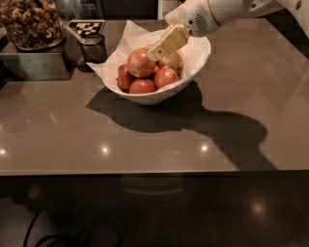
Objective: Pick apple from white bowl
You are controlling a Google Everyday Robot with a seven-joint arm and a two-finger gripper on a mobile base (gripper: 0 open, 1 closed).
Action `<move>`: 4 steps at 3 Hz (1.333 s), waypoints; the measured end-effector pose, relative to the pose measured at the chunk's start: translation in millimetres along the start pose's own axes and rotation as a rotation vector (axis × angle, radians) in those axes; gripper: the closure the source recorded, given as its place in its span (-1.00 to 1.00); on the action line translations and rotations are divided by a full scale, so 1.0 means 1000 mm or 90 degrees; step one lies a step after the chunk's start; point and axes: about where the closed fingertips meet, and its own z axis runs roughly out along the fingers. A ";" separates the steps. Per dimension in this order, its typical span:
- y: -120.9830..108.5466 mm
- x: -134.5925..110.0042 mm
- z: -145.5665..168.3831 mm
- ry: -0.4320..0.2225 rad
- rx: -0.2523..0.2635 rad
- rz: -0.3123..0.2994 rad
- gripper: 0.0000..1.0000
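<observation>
— What do we have here, biggest first?
— We see a wide brown table (145,140), glossy, with small lights mirrored in it. A broad dark shadow (212,130) lies across it from under the bowl toward the right. Above its far right side stretches the white robot arm (217,12), in from the upper right edge
— And standing on the table?
— The white bowl (154,99) stands toward the far side, a little left of the middle. It is lined with crumpled white paper (125,38) that rises past its rim at the back left. Well to its left we see a metal container (34,65) with a tub of nuts (31,24) above it. Between that and the bowl is a small dark cup (92,48), with a black-and-white marker card (87,27) behind it
— Where is the apple?
— The apple (140,62) sits in the bowl, highest in the pile, with smaller red apples (142,87) below and beside it and a paler apple (173,60) to its right
— And the gripper?
— The gripper (155,51) slants down and leftward over the bowl, its pale tip at the apple's upper right side. We cannot tell whether it touches, but it is wide open
</observation>
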 end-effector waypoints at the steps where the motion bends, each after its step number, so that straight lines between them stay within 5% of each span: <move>1: 0.003 0.004 0.018 0.005 -0.031 0.010 -0.98; 2: 0.007 0.012 0.039 0.016 -0.064 0.024 -0.98; 4: 0.006 0.024 0.057 0.025 -0.071 0.045 -0.98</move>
